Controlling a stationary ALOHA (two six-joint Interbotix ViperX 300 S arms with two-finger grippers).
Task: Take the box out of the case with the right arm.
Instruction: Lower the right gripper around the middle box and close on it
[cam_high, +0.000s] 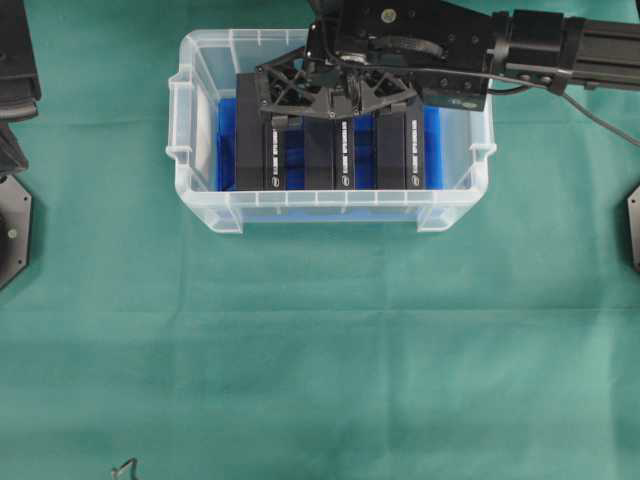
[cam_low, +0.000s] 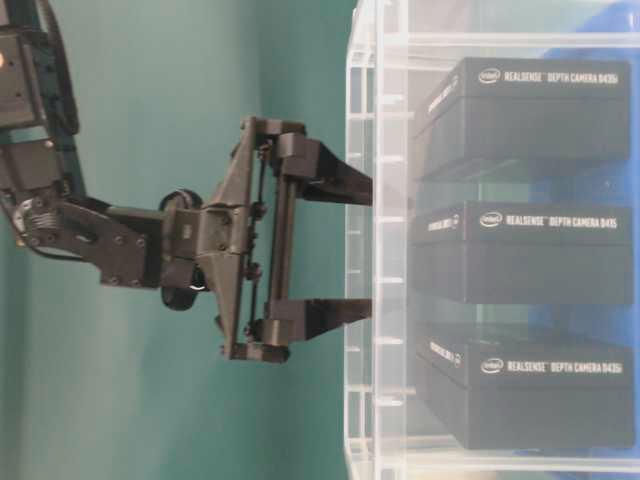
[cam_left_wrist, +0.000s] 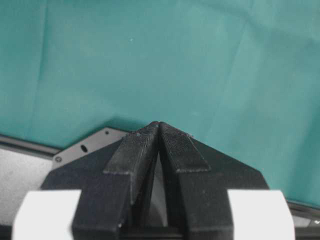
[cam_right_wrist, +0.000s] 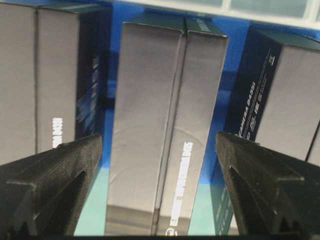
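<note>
Green cloth (cam_high: 320, 350), clear case (cam_high: 200, 60), right gripper (cam_right_wrist: 159, 165) spread wide (holding nothing), straddling middle box (cam_right_wrist: 160, 125).

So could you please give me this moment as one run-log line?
right gripper: open, astride middle RealSense box, not gripping | left gripper: shut, parked | three boxes in case

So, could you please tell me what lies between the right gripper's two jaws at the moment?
The middle black box stands between the open jaws of the right gripper, with a gap on each side; the right wrist view shows it.
</note>
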